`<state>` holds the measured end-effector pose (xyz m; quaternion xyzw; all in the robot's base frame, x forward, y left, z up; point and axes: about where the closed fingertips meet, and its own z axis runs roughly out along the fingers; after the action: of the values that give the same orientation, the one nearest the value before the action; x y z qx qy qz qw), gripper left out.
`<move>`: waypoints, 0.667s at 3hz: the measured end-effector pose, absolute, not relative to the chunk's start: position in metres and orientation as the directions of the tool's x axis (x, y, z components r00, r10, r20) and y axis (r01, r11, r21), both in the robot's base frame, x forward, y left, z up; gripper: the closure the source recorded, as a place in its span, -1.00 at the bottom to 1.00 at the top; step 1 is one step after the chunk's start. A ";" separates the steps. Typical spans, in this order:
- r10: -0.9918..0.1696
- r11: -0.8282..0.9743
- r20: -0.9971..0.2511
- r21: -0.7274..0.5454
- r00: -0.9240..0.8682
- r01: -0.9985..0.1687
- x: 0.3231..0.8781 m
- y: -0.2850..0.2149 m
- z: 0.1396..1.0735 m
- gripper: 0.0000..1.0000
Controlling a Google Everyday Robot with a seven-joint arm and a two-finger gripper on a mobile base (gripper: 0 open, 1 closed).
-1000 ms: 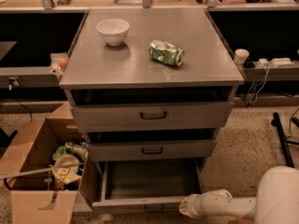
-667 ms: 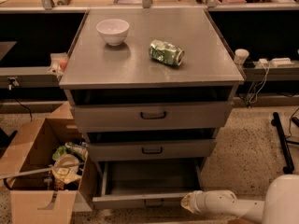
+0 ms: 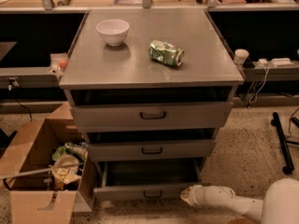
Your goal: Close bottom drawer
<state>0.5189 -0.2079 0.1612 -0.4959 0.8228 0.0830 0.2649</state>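
Note:
The bottom drawer (image 3: 147, 192) is the lowest of three in the grey metal cabinet (image 3: 149, 73). It stands pulled out, with its flat grey tray (image 3: 149, 173) showing and a small black handle (image 3: 153, 193) on its short front panel. My gripper (image 3: 188, 196) is at the end of the white arm (image 3: 224, 200) that comes in from the lower right. Its tip is against the right end of the bottom drawer's front panel.
A white bowl (image 3: 113, 31) and a crushed green can (image 3: 166, 52) lie on the cabinet top. The middle drawer (image 3: 150, 150) and top drawer (image 3: 152, 115) stick out slightly. An open cardboard box (image 3: 44, 174) of rubbish stands on the floor at the left. A black stand leg (image 3: 281, 141) lies at the right.
The bottom drawer has slid partway back into the cabinet. My gripper and arm have moved forward with its front panel.

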 end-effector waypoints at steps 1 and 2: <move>-0.760 0.514 -0.525 -0.124 -0.384 -0.849 0.536 -0.210 0.161 1.00; -0.758 0.519 -0.526 -0.127 -0.386 -0.845 0.541 -0.210 0.162 1.00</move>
<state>0.5414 -0.2103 0.1622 -0.4838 0.8285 0.0809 0.2702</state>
